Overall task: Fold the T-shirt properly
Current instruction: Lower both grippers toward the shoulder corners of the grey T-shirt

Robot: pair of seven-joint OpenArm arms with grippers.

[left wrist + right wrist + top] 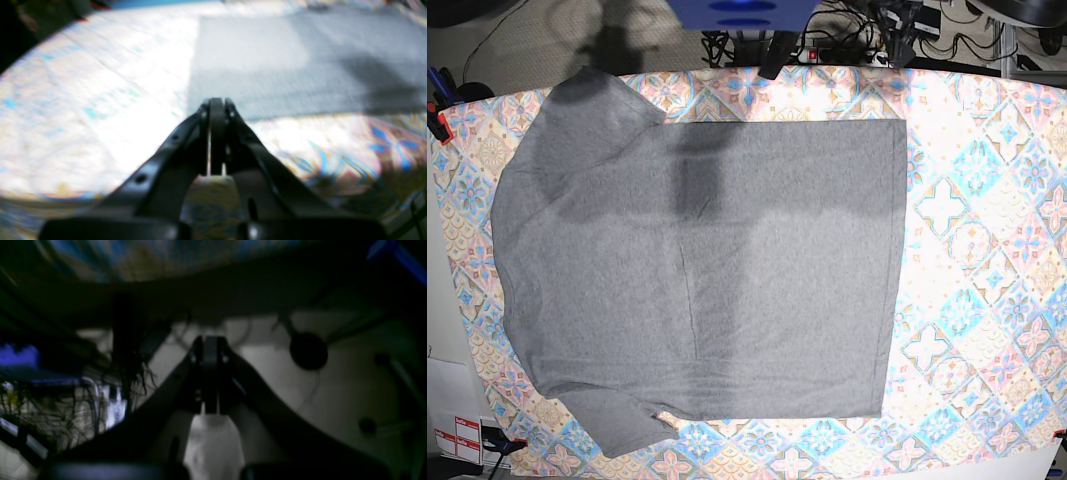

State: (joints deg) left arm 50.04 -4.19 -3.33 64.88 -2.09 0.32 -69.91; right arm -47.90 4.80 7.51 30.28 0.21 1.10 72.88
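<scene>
On the patterned tablecloth (pixel 987 250), the grey T-shirt (pixel 697 270) lies flat ahead of the clenched, empty left gripper (pixel 217 103); the right gripper (pixel 210 341), likewise clenched and empty, faces away.

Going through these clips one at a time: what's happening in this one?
Nothing is being handled right now. A grey T-shirt lies spread flat on the patterned tablecloth, not visibly folded yet. The left claw is shut and empty, hovering over the cloth near one edge of the shirt; that view is blurred. The right claw is also shut and empty, pointing off the table toward a dark area with cables. The left claw shows at the top edge of the overhead view.
</scene>
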